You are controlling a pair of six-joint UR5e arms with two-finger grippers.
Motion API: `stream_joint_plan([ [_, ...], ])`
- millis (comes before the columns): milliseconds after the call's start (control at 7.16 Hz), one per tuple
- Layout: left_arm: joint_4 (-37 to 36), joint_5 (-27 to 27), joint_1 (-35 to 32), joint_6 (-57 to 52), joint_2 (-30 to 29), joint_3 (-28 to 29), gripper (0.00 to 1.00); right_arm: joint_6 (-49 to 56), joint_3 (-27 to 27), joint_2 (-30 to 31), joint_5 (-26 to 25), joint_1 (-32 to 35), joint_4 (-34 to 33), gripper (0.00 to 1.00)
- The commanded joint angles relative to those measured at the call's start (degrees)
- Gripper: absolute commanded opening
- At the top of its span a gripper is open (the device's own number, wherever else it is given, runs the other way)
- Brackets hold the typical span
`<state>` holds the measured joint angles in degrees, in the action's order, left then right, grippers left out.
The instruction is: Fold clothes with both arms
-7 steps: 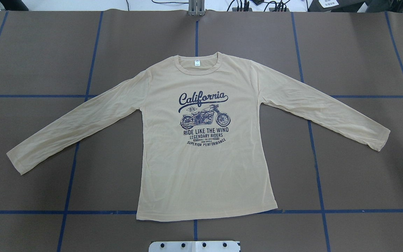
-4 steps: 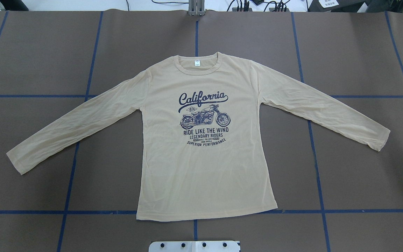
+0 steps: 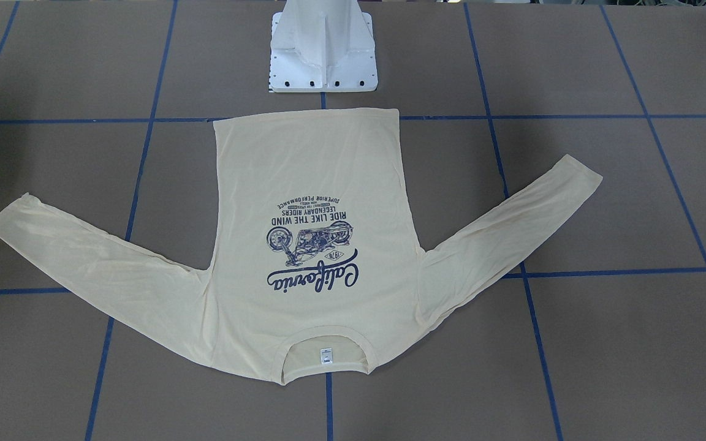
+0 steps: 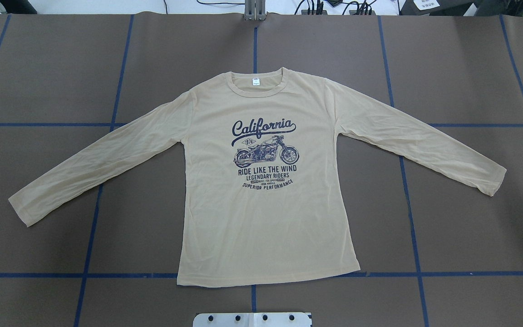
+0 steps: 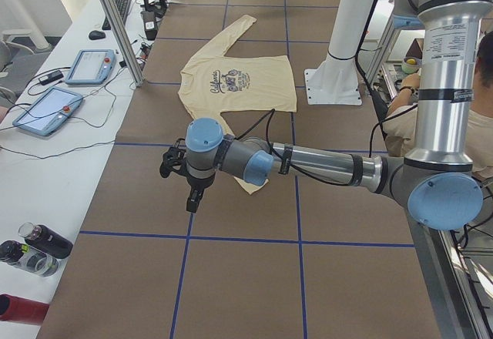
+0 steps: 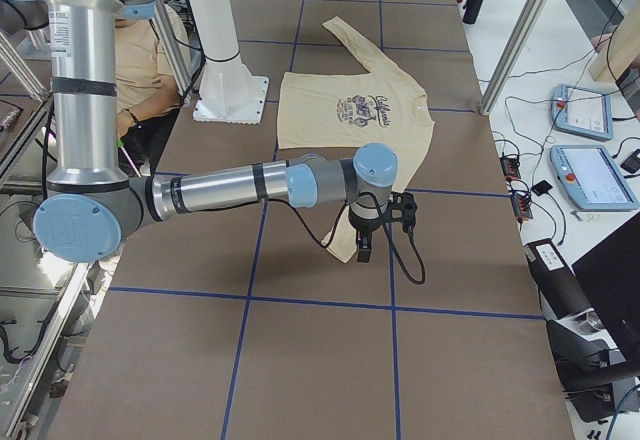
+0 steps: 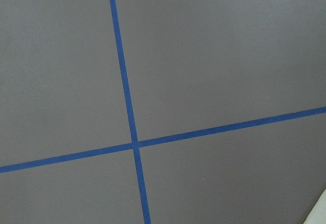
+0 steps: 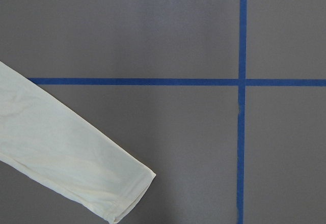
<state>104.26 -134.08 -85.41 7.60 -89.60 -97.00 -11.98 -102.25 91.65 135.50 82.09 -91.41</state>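
Note:
The cream-yellow long-sleeved T-shirt (image 4: 261,218) lies flat and print-up on the brown table, sleeves spread out and down, neck at the far side. It also shows in the front-facing view (image 3: 310,171). Neither arm shows in the overhead or front-facing view. In the exterior left view my left gripper (image 5: 192,199) hangs above the table near the left sleeve's cuff. In the exterior right view my right gripper (image 6: 362,248) hangs over the right sleeve's end. The right wrist view shows that cuff (image 8: 76,168) below it. I cannot tell whether either gripper is open or shut.
The white pedestal base (image 3: 323,55) stands at the near table edge behind the shirt's hem. Blue tape lines (image 7: 133,143) grid the table. Teach pendants (image 5: 46,108) and bottles (image 5: 38,246) lie on the side bench. A seated person (image 6: 140,60) is behind the robot.

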Motion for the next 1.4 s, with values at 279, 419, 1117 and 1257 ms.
stream_joint_plan([
  [279,7.71,-3.29,0.59,-0.12,-1.10,3.75,1.00,0.03,0.21,-0.33,1.07,-0.79,3.05,1.00],
  [419,10.50,-3.29,0.68,0.31,-1.02,3.57,1.00,-0.06,0.56,-0.24,0.82,-3.49,3.86,1.00],
  [1117,13.95,-3.38,1.82,0.14,-1.19,6.12,1.00,-17.84,0.03,-1.47,-0.57,-9.39,12.88,1.00],
  [1257,14.13,-3.29,1.91,0.14,-1.19,6.12,1.00,-19.47,0.21,-1.47,-2.24,-10.19,13.35,1.00],
])
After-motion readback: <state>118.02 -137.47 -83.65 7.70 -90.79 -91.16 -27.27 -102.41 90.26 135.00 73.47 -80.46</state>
